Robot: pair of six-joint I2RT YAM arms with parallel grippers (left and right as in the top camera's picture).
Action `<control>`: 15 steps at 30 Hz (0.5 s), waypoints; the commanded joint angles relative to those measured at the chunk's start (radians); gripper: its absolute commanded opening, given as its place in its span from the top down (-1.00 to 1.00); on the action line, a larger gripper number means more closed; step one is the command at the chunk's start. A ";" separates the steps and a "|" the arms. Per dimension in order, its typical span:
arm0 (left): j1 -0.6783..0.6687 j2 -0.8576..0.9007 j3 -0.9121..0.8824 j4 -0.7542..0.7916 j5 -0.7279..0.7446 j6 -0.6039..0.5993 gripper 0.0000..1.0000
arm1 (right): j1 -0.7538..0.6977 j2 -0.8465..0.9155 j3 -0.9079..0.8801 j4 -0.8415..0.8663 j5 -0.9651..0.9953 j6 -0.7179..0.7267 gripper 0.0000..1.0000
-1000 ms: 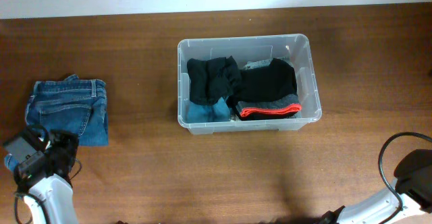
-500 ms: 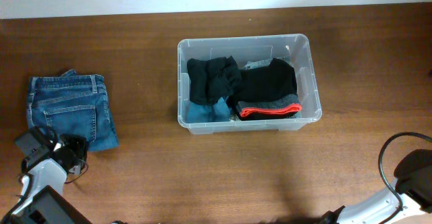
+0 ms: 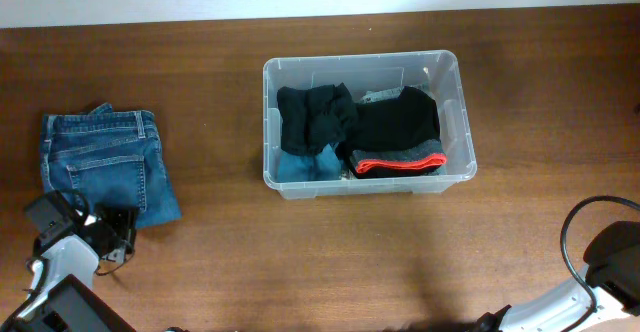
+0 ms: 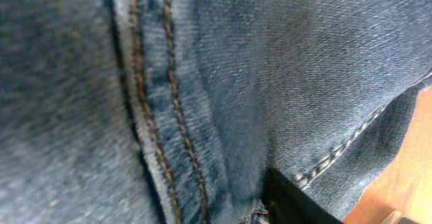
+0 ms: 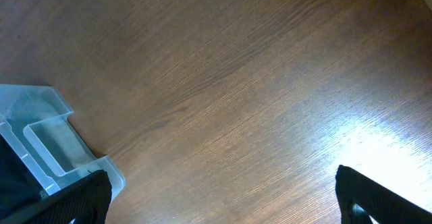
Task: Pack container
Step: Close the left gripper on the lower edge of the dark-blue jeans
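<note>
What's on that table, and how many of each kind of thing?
Clear container: 1
Folded blue jeans: 1
Plain black garment: 1
Black garment with red band: 1
Teal garment: 1
Total: 5 that I can tell apart; more may lie underneath.

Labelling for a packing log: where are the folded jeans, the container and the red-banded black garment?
folded jeans (image 3: pixel 100 177): overhead view, back pocket.
container (image 3: pixel 360 59): overhead view, far rim.
red-banded black garment (image 3: pixel 395 122): overhead view, black middle.
</note>
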 commanded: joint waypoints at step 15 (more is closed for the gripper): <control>-0.006 -0.084 0.002 -0.010 -0.132 0.116 -0.49 | 0.001 0.001 0.002 0.000 0.002 -0.002 -0.97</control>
